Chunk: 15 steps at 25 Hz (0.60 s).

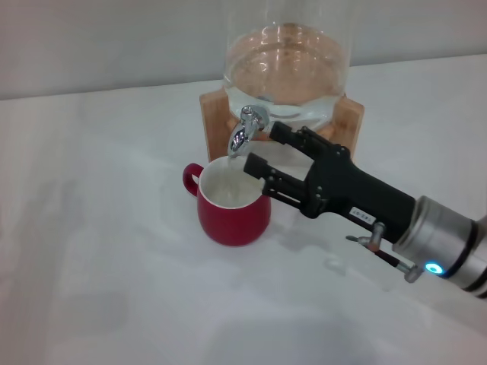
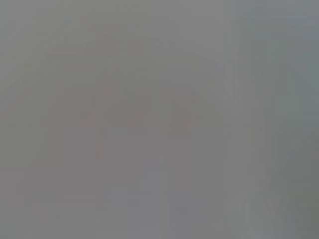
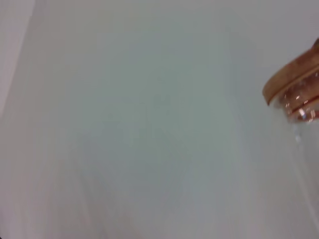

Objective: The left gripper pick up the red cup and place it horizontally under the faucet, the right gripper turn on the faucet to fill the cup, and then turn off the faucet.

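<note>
Right pincer [image 1: 259, 148] sits open, holding nothing, its 2 fingers just beside the faucet [image 1: 245, 133]. Red cup [image 1: 232, 201] stands upright on the bench [image 1: 91, 266] under the spout. You should nudge the lever gently and watch the fill level.

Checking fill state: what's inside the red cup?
The red cup shows a white inner wall under the faucet. Its bottom and any water level can't be made out from here.

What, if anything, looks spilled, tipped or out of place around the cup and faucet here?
Nothing stands out. The cup stands upright on the table under the faucet, with no puddle visible around it. The right gripper is open beside the faucet. The left gripper is out of view.
</note>
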Each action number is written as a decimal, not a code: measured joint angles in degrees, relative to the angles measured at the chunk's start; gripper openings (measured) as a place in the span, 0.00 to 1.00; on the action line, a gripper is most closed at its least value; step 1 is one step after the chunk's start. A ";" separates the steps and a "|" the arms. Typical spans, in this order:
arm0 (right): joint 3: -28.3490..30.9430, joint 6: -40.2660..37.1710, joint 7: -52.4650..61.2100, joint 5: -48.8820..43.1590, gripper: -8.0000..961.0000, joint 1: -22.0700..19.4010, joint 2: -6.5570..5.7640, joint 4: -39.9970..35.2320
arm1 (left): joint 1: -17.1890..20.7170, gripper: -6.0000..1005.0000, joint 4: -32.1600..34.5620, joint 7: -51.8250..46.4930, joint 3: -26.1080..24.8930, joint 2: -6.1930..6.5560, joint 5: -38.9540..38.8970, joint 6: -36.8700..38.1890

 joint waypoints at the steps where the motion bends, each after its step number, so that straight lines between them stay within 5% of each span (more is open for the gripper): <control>1: 0.09 -0.50 -0.06 -0.01 0.83 -0.21 -0.01 0.19 | -0.03 0.43 0.00 0.02 0.00 0.00 0.00 -0.01; 15: 0.15 -4.23 0.20 -3.98 0.83 -1.61 0.14 0.69 | -1.48 0.43 -0.96 0.01 -0.04 -0.03 -0.01 -0.47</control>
